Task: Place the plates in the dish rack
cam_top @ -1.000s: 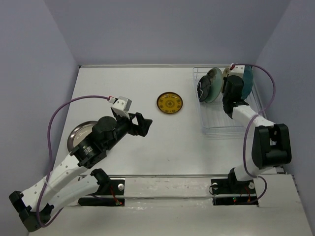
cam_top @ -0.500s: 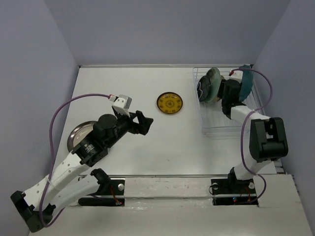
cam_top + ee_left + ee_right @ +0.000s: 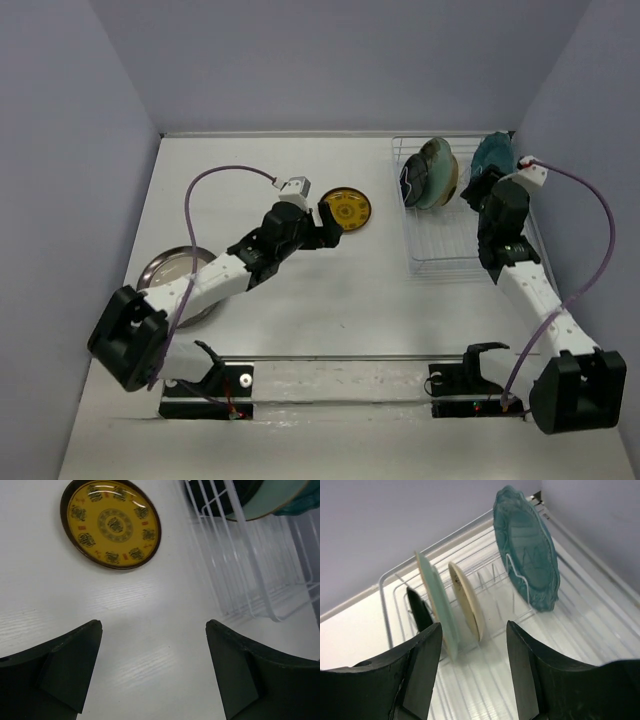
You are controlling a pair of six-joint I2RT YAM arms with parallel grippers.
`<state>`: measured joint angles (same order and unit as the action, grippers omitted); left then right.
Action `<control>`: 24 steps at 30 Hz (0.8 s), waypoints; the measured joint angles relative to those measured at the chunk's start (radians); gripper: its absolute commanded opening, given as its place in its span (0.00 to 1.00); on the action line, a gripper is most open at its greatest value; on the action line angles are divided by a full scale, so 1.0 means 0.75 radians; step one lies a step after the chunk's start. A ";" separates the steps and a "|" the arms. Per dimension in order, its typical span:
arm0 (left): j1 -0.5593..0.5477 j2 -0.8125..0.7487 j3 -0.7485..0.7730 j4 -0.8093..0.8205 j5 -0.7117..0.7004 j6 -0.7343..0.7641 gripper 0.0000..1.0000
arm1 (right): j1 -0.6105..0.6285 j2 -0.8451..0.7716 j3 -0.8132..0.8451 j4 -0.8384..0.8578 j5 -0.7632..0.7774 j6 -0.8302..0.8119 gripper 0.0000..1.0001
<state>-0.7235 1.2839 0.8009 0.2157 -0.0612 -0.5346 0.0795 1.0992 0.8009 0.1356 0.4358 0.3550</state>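
The white wire dish rack (image 3: 445, 252) stands at the back right. Upright in its slots are a small black plate (image 3: 419, 609), a pale aqua plate (image 3: 436, 605), a cream plate (image 3: 466, 600) and a teal scalloped plate (image 3: 527, 547). My right gripper (image 3: 473, 625) hovers open over the rack's floor, just in front of the teal plate (image 3: 492, 152), and holds nothing. The yellow patterned plate (image 3: 110, 523) lies flat on the table. My left gripper (image 3: 154, 625) is wide open just short of the yellow plate's (image 3: 345, 211) near-left edge. A grey metallic plate (image 3: 165, 270) lies at the left, partly under the left arm.
Grey walls close in right behind and to the right of the rack (image 3: 385, 580). The rack's left side (image 3: 250, 580) is close to the right of the yellow plate. Purple cables loop off both wrists.
My right gripper has opened, let go of the cream plate in the rack and drawn back. My left arm has reached forward toward the yellow plate.
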 measured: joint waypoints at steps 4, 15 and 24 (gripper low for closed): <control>0.081 0.256 0.080 0.058 -0.022 -0.029 0.85 | 0.000 -0.197 -0.177 -0.026 -0.118 0.105 0.59; 0.253 0.921 0.497 0.118 -0.015 -0.061 0.49 | 0.000 -0.491 -0.319 -0.073 -0.459 0.197 0.59; 0.296 1.076 0.588 0.280 0.103 -0.125 0.06 | 0.000 -0.533 -0.370 -0.093 -0.706 0.228 0.67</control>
<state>-0.5014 2.0911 1.2419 0.4259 0.0158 -0.6285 0.0795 0.6998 0.5236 0.0662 -0.0937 0.5262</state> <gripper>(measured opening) 0.098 0.601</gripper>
